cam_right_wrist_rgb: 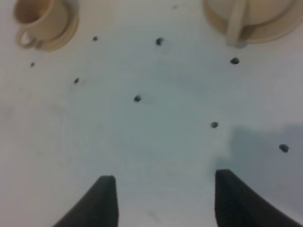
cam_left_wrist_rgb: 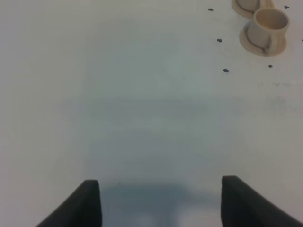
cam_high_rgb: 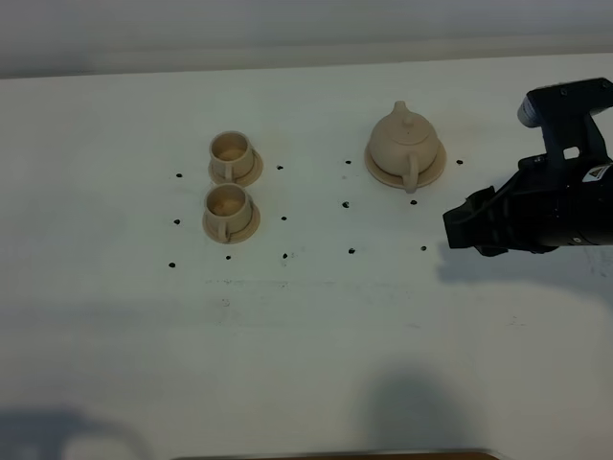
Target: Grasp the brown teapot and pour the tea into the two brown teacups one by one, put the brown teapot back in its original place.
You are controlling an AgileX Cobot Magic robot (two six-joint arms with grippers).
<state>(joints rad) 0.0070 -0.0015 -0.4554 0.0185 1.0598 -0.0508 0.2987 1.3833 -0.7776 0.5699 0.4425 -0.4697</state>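
The brown teapot (cam_high_rgb: 403, 136) stands lidded on its wide saucer (cam_high_rgb: 433, 171) at the back right, handle toward the front; its handle and saucer also show in the right wrist view (cam_right_wrist_rgb: 235, 26). The two brown teacups (cam_high_rgb: 230, 151) (cam_high_rgb: 227, 204) stand on small saucers to the left, one behind the other. Their insides look brown. My right gripper (cam_high_rgb: 452, 230) hovers open and empty, in front of and right of the teapot (cam_right_wrist_rgb: 165, 201). My left gripper (cam_left_wrist_rgb: 161, 203) is open over bare table, with the cups (cam_left_wrist_rgb: 271, 24) far off.
The white table (cam_high_rgb: 306, 326) carries several small black dots (cam_high_rgb: 351, 251) around the cups and teapot. A dark edge runs along the front of the table (cam_high_rgb: 335, 455). The right arm's black body (cam_high_rgb: 565, 192) fills the right side.
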